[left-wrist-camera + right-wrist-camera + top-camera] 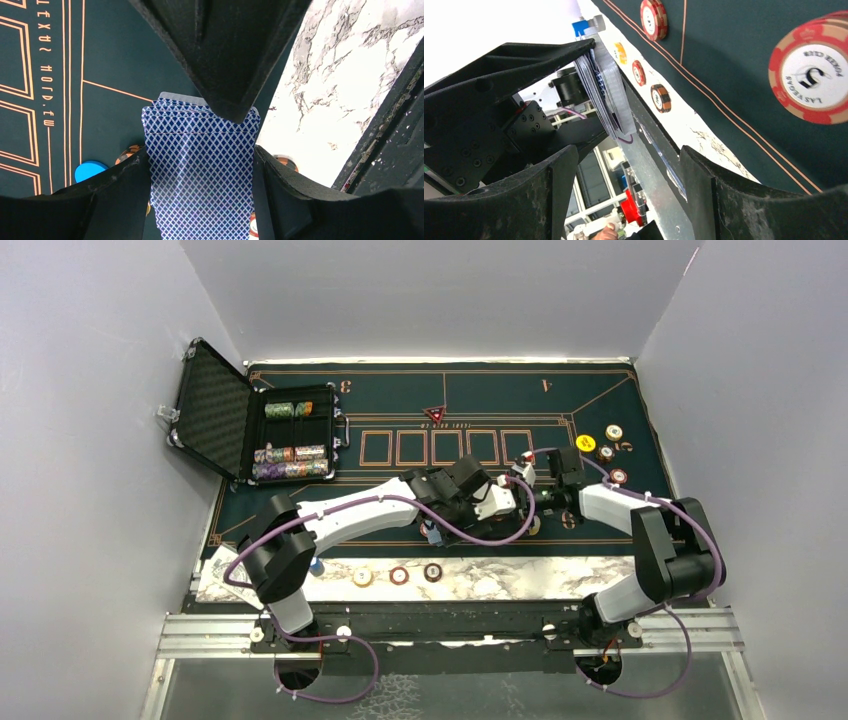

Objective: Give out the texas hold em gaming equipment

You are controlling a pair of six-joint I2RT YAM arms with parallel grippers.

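Deck of cards [200,200] pinched in left tool [200,160]; right tool [626,155] spread just beside.

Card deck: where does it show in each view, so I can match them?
Top external: not discernible among the arms at centre.
Left wrist: card deck centre, blue backs up, clamped in the left gripper.
Right wrist: card deck edge-on, upper left of centre.
Shared landmark: the marble strip.
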